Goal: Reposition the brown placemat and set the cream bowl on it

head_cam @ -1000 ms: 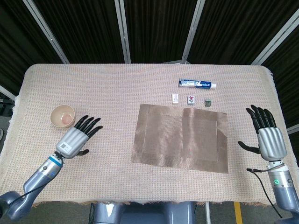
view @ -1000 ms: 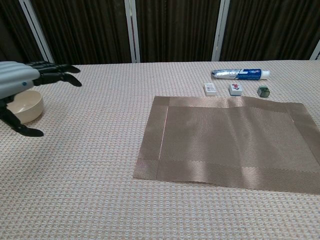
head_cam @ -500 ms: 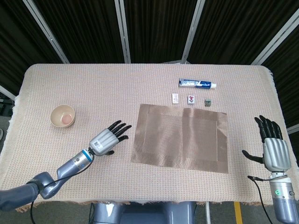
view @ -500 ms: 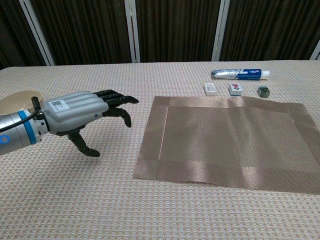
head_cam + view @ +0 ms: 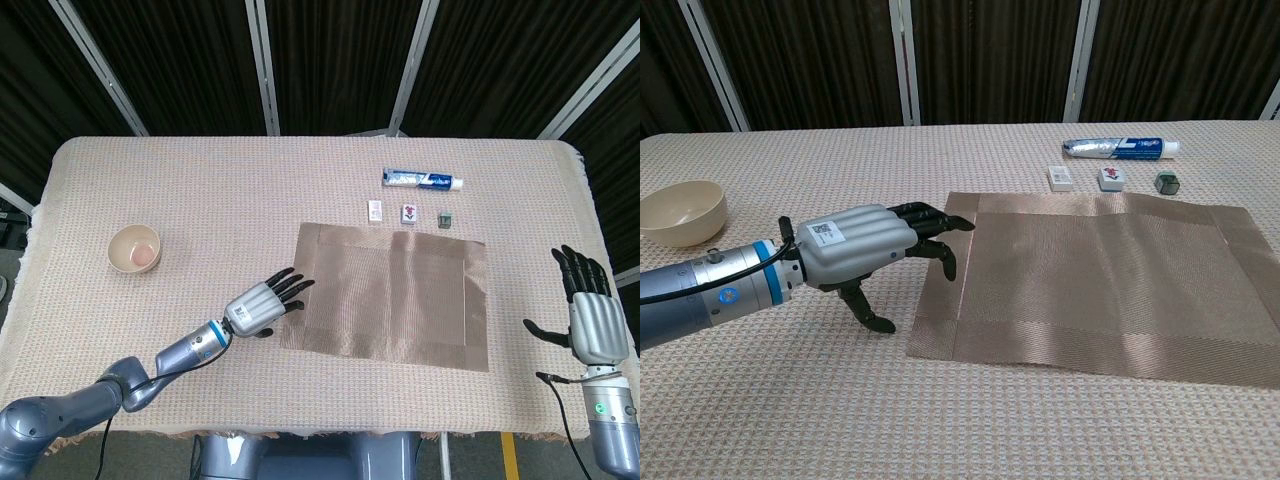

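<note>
Reaching my left robot hand (image 5: 265,306), fingers spread and empty, over the flat brown woven placemat's (image 5: 390,296) near edge so I can reposition it for the round cream bowl (image 5: 134,249).

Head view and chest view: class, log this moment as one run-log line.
left hand open, fingertips at left edge of brown woven placemat | cream bowl far left, untouched | right hand open, idle

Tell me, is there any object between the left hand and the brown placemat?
Nothing visible. The left hand is open at the near left edge of the brown placemat, its fingers reaching over that edge.
</note>
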